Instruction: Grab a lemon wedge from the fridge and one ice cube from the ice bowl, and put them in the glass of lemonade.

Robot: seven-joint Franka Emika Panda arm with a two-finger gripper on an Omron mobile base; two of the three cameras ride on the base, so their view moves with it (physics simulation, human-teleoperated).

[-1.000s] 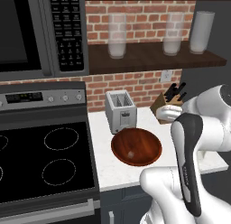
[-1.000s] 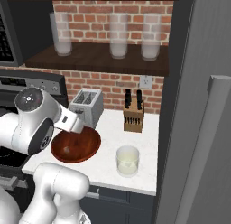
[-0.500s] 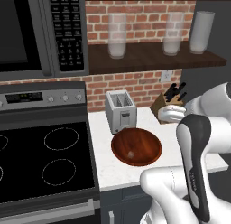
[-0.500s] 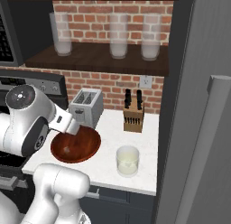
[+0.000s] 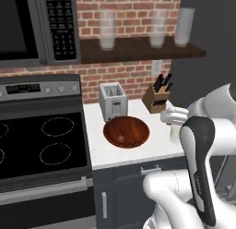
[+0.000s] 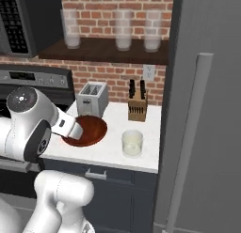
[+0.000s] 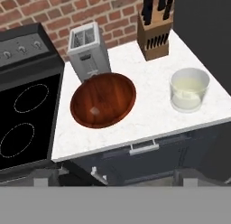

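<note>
Pincer wide open with nothing in it, hanging short of the counter's [image 7: 149, 114] front edge. Straight ahead and a bit left, the ice bowl [image 7: 103, 100], pale ice cube [image 7: 94, 111] near the middle. Ahead to the right, glass of lemonade [image 7: 189, 89]. Farther out, toaster [image 7: 89, 50] and knife block [image 7: 154, 33]. Fridge [image 6: 207, 110] shut, off right.

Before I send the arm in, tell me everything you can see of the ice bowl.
The ice bowl is a wide, shallow round dish of glossy reddish-brown wood with visible grain. It sits upright on the white counter, just in front of the toaster, between the stove and the glass of lemonade, touching neither. One small pale ice cube lies near its bottom.
</note>
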